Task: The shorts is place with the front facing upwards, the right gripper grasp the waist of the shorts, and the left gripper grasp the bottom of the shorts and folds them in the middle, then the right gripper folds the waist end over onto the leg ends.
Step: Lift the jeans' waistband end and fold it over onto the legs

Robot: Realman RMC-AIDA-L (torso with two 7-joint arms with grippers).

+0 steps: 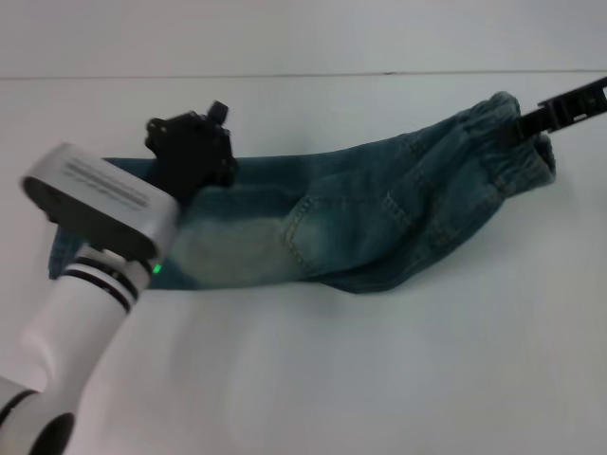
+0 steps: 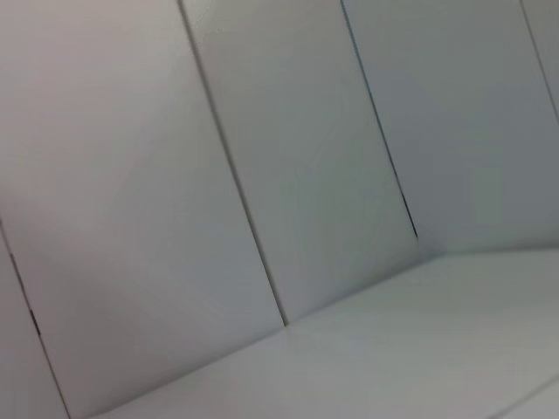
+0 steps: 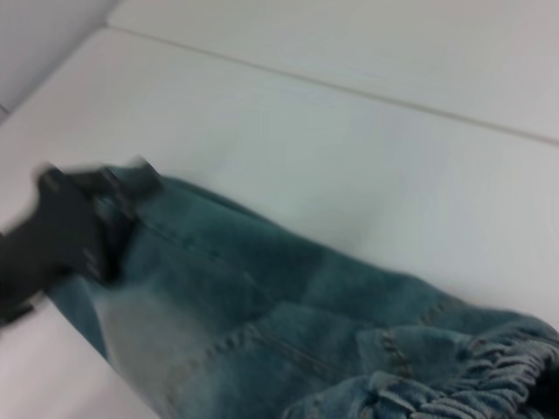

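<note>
the shorts [image 1: 379, 223] lie folded lengthwise across the table [image 1: 379, 379]. the waist, at two o'clock, is pinched by the right gripper [image 1: 527, 121]; the left gripper [image 1: 194, 156], at ten o'clock, is empty above the hems. next, the waist must be carried over onto them.

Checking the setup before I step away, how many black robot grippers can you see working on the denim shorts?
2. The left gripper, a black metal claw, sits over the leg end of the blue-green denim shorts. The right gripper, also black, meets the gathered waistband at the far right. None seem hidden.
</note>
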